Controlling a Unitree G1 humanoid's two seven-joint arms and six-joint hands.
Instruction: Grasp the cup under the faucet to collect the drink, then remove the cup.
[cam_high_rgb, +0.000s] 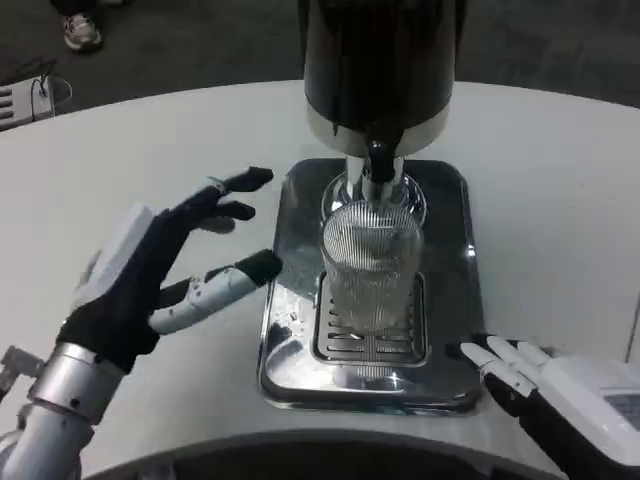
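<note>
Left hand (165, 265) beside cup (371, 265)

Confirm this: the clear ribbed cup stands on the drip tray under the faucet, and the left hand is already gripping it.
Not quite. In the head view the cup stands on the drip tray under the faucet, but the left hand is open beside it, not gripping it.

cup (371, 262): clear ribbed glass | drip tray (300, 200): polished metal | table (560, 200): matt white, smooth
</note>
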